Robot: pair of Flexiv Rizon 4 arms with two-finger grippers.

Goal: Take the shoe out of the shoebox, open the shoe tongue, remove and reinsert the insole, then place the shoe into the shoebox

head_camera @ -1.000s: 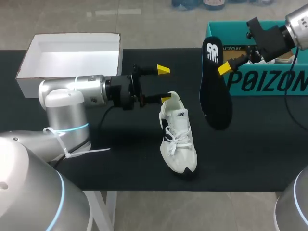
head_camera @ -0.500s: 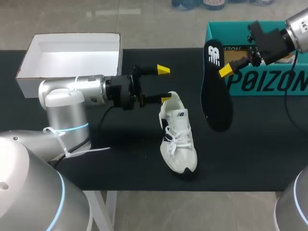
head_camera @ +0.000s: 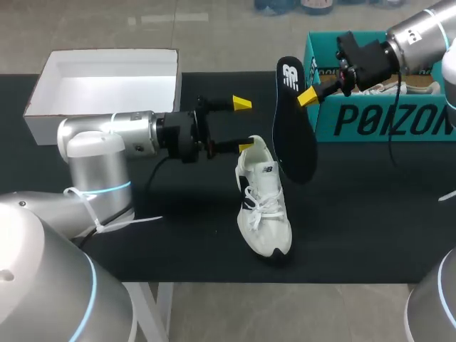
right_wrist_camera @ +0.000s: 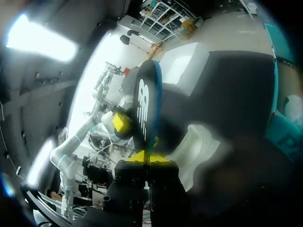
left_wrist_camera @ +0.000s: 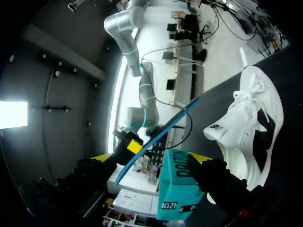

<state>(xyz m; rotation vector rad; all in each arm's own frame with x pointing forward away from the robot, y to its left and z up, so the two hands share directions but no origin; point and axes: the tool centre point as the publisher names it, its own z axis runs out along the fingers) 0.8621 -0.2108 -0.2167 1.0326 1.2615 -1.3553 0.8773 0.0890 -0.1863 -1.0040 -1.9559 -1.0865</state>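
My right pincer [head_camera: 307, 96] is clamped on the heel end of the insole [head_camera: 293, 135], which hangs toe-down in the air close by the heel of the shoe [head_camera: 262, 203]. The shoe lies on the table [head_camera: 370, 214] near the middle of its front edge. My left pincer [head_camera: 244, 125] stands spread wide, its lower finger at the shoe's collar. I judge reinsertion is in hand: next I must steer the insole's toe into the opening.

Large dark block letters run along the front wall of the teal box [head_camera: 388, 117], upper right of the head view. A white logo marks the top end of the black insole [head_camera: 293, 135], upper middle. The white shoe [head_camera: 262, 206], centre, bears a small dark logo on its tongue.
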